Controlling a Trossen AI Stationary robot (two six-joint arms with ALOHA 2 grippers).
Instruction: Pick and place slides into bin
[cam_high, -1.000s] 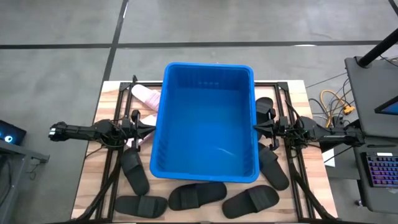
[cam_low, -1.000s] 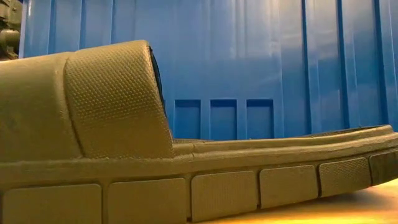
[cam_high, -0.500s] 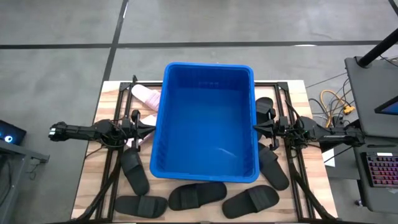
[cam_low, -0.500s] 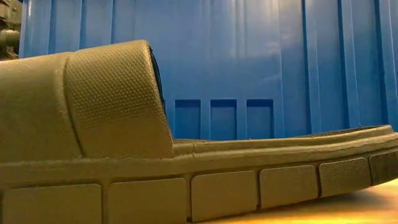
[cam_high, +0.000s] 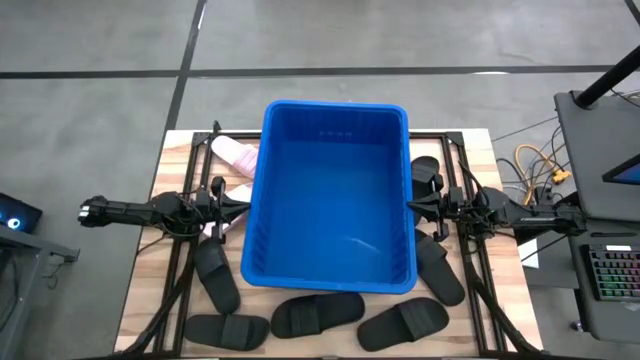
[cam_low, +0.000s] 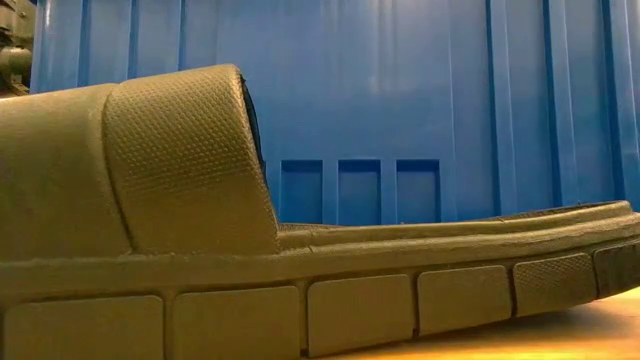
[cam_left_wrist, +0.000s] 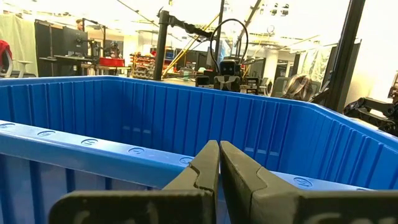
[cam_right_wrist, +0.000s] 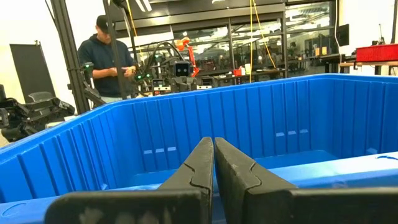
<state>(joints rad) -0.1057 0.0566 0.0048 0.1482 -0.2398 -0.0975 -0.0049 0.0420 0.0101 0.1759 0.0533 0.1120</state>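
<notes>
The bright-blue bin (cam_high: 335, 205) stands empty in the middle of the table. Black slides lie around it: one at its left (cam_high: 215, 277), three along the near edge (cam_high: 228, 329) (cam_high: 317, 312) (cam_high: 403, 323), two at its right (cam_high: 439, 270) (cam_high: 426, 172). A pale pink slide (cam_high: 232, 153) lies at the far left, and another pink one (cam_high: 232, 196) shows under my left arm. My left gripper (cam_high: 246, 199) hovers shut and empty at the bin's left rim (cam_left_wrist: 93, 149). My right gripper (cam_high: 412, 207) hovers shut and empty at its right rim (cam_right_wrist: 348, 171).
A black slide (cam_low: 250, 290) lies right in front of the low camera, with the bin wall (cam_low: 420, 100) behind it. A laptop and cables (cam_high: 600, 190) sit right of the table. A person (cam_right_wrist: 112, 62) stands beyond the table's left side.
</notes>
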